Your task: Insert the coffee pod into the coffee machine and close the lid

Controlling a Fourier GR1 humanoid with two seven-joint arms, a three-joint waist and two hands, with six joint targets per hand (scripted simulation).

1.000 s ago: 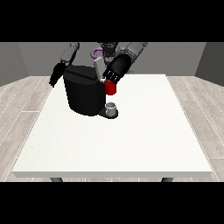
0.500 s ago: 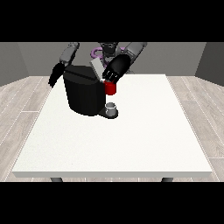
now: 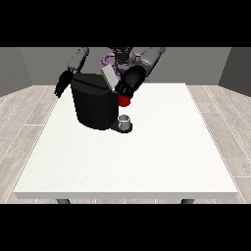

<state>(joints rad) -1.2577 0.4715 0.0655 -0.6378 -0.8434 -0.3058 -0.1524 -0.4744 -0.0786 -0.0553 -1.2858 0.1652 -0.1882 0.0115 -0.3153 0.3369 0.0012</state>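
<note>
On the large white tabletop (image 3: 147,162) a small grey cup-like thing (image 3: 125,120) is seen at the black coffee machine (image 3: 93,105), its lid (image 3: 110,77) raised beside the hand at the view's right (image 3: 128,84), finger state indiscernible; insertion is judged pending.

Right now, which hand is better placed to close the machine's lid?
The robot's left, the hand at the view's right: it sits beside the raised lid. The other hand hangs behind the coffee machine.

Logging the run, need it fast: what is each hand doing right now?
Hand at the view's right: at the coffee machine, by a red thing at the machine; fingers cannot be told.
Hand at the view's left: hangs beside the machine, fingers straight, holding nothing.
</note>
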